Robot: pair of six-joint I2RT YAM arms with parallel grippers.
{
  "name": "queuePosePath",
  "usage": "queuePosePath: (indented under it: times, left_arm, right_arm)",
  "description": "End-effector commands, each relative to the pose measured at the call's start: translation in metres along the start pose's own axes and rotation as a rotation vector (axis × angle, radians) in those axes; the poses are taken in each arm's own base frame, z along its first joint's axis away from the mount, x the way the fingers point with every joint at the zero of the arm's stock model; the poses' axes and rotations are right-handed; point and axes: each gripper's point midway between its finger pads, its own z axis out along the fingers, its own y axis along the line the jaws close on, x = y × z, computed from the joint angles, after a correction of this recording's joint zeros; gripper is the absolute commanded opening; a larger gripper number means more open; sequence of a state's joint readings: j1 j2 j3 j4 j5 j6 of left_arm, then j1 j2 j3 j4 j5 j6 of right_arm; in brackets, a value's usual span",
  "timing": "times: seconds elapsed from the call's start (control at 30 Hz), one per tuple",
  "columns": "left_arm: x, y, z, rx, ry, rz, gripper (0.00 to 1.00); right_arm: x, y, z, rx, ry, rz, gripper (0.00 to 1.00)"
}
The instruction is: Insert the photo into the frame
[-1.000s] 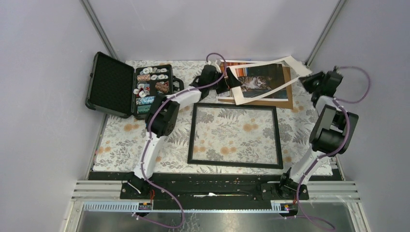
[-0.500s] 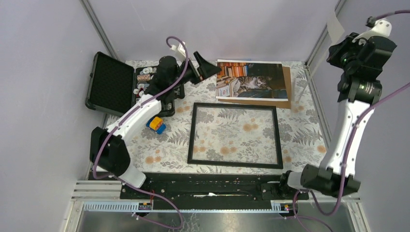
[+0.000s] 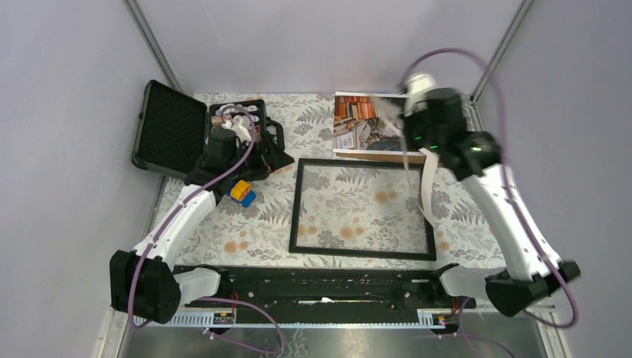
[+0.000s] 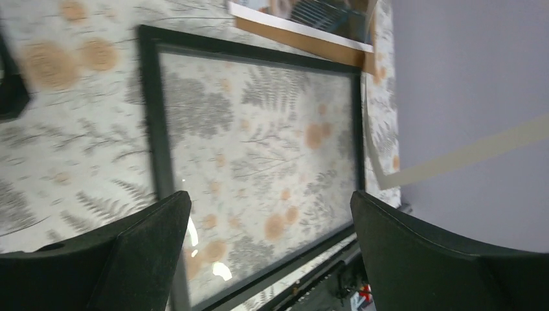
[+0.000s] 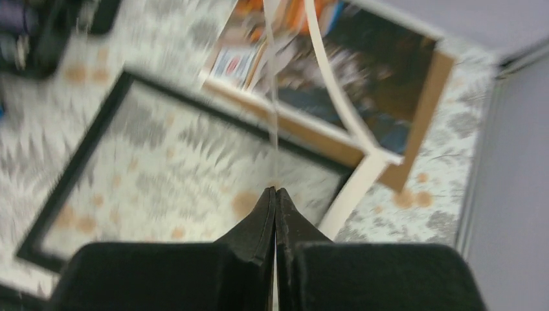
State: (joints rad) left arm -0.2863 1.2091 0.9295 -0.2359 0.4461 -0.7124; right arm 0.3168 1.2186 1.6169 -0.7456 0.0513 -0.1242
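The photo (image 3: pixel 358 123) lies face up on a brown backing board (image 3: pixel 380 156) at the back of the table. The empty black frame (image 3: pixel 296 209) lies flat in front of it, with the tablecloth showing through. My right gripper (image 3: pixel 408 142) is shut on the cream mat border (image 3: pixel 426 186) and holds it in the air over the frame's far right corner. In the right wrist view the gripper (image 5: pixel 275 190) pinches the mat (image 5: pixel 336 97) above the photo (image 5: pixel 382 71) and the frame (image 5: pixel 71 175). My left gripper (image 3: pixel 277 159) is open and empty beside the frame's left end; its wrist view (image 4: pixel 270 197) shows the frame (image 4: pixel 150 116).
An open black case (image 3: pixel 168 130) with a foam lid and poker chips (image 3: pixel 235 119) stands at the back left. A small yellow and blue toy (image 3: pixel 241 192) lies left of the frame. Grey walls close in both sides and the back.
My right arm has swung down and left from high by the right wall, carrying the mat over the photo and frame. My left arm has drawn back from the photo toward the case.
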Motion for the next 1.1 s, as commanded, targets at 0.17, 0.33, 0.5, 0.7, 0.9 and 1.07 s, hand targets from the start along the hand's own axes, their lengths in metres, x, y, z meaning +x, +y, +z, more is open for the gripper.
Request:
queuePosePath:
  times: [0.17, 0.33, 0.5, 0.7, 0.9, 1.07]
  left_arm:
    - [0.000, 0.077, -0.042, -0.280, -0.131, 0.008, 0.99]
    - [-0.001, 0.096, -0.043, -0.325, -0.132, -0.021, 0.99]
    - [0.006, 0.099, -0.033, -0.297, -0.082, -0.046, 0.98]
    - [0.022, 0.092, -0.014, -0.191, 0.014, -0.076, 0.98]
    - [0.048, 0.059, 0.011, 0.121, 0.131, -0.248, 0.96]
    - [0.084, 0.025, 0.029, 0.248, 0.250, -0.283, 0.91]
  right_arm:
    - [0.115, 0.142, 0.044, -0.028, 0.313, -0.269, 0.00]
    - [0.163, 0.187, 0.053, -0.053, 0.413, -0.315, 0.00]
    - [0.213, 0.222, 0.058, -0.081, 0.452, -0.363, 0.00]
    - [0.263, 0.219, 0.074, 0.018, 0.497, -0.429, 0.00]
    - [0.266, 0.224, 0.081, 0.002, 0.440, -0.377, 0.07]
    - [0.255, 0.218, 0.079, 0.008, 0.361, -0.327, 0.07]
